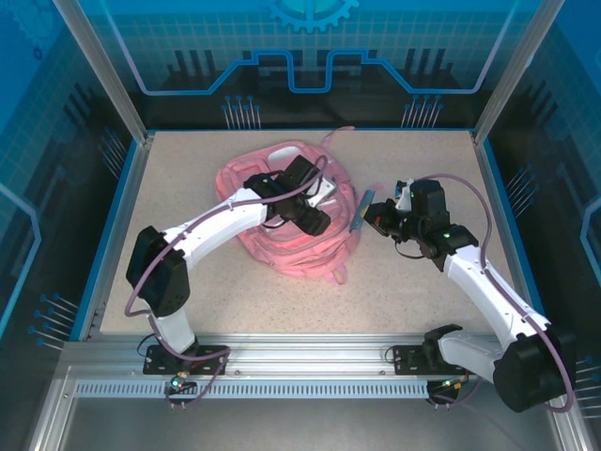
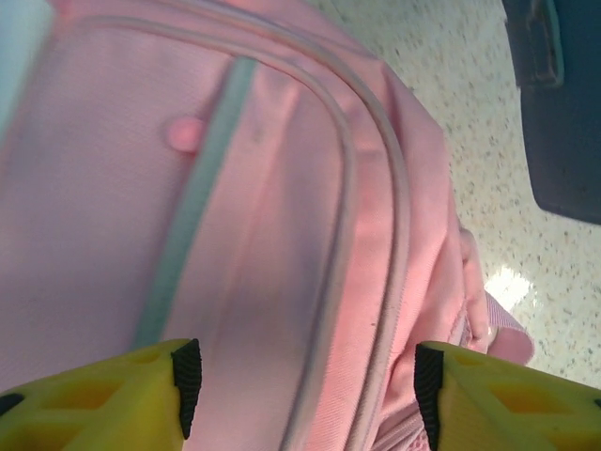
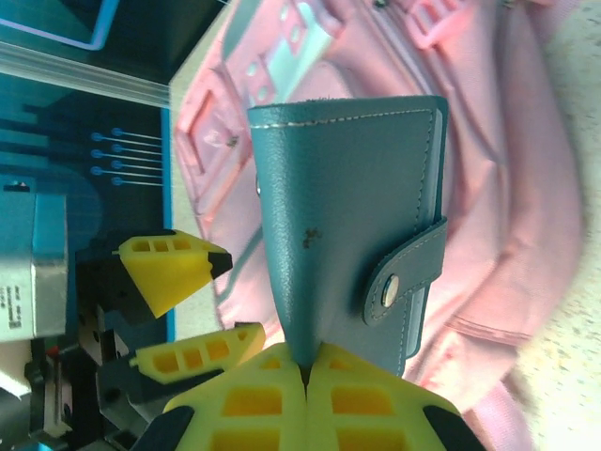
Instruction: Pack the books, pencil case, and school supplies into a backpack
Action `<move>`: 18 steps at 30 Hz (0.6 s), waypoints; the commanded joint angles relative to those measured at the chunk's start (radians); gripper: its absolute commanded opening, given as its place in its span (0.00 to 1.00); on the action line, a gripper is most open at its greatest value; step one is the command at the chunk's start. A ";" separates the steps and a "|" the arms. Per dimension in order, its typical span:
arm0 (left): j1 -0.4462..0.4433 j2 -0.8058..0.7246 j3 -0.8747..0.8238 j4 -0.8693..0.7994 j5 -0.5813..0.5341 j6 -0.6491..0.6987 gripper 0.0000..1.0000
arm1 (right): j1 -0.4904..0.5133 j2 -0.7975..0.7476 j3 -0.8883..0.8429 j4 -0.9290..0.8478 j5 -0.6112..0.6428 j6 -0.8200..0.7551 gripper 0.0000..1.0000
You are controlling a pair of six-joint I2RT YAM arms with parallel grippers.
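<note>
While my right gripper is clamping one end of the teal case, likely the pencil case, its long axis is running alongside the backpack lying central on the table, under my spread left gripper.

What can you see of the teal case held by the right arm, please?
The teal case looks like stitched leatherette, flat and folded, closed by a strap with a metal snap. The right gripper holds one edge in shut jaws, beside the pink backpack; contact between them cannot be told.
</note>
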 commanded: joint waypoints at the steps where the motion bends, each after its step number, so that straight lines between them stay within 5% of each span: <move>1: -0.010 0.056 0.028 -0.065 -0.054 0.076 0.66 | -0.008 -0.012 0.028 -0.055 0.029 -0.027 0.03; 10: -0.016 0.120 0.079 -0.042 -0.247 0.085 0.67 | -0.009 -0.012 0.031 -0.060 0.026 -0.024 0.03; 18: -0.011 0.102 0.129 -0.046 -0.261 0.100 0.52 | -0.007 -0.011 0.036 -0.052 0.007 -0.018 0.03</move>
